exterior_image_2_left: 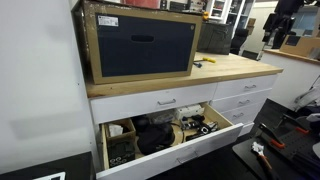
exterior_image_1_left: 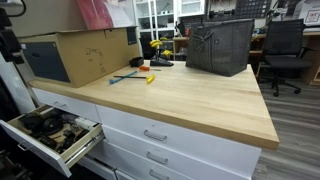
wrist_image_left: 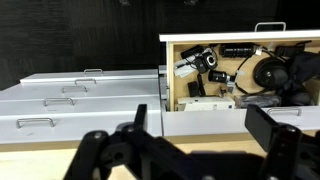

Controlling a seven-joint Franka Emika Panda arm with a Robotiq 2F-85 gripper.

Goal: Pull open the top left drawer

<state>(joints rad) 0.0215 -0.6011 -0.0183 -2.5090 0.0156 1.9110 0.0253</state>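
The top left drawer [exterior_image_2_left: 150, 104] is a wide white front right under the countertop, and it is closed. In the wrist view its front [wrist_image_left: 205, 120] shows just past the wooden counter edge [wrist_image_left: 60, 160]. My gripper [wrist_image_left: 205, 135] hangs above that edge, open, with nothing between its black fingers [wrist_image_left: 275, 125]. Below the top left drawer, a similar white drawer [exterior_image_2_left: 170, 132] is pulled out and holds dark, black tools. That drawer also shows in the other exterior view [exterior_image_1_left: 50, 132] and in the wrist view [wrist_image_left: 240, 70]. I can make out the gripper in both exterior views.
A cardboard box [exterior_image_1_left: 80, 55] and a dark bag [exterior_image_1_left: 218, 47] stand on the wooden countertop [exterior_image_1_left: 190, 100], with small tools [exterior_image_1_left: 135, 75] between them. The column beside the open drawer holds closed white drawers with silver handles [exterior_image_2_left: 245, 90], [wrist_image_left: 60, 100]. An office chair [exterior_image_1_left: 285, 45] stands behind.
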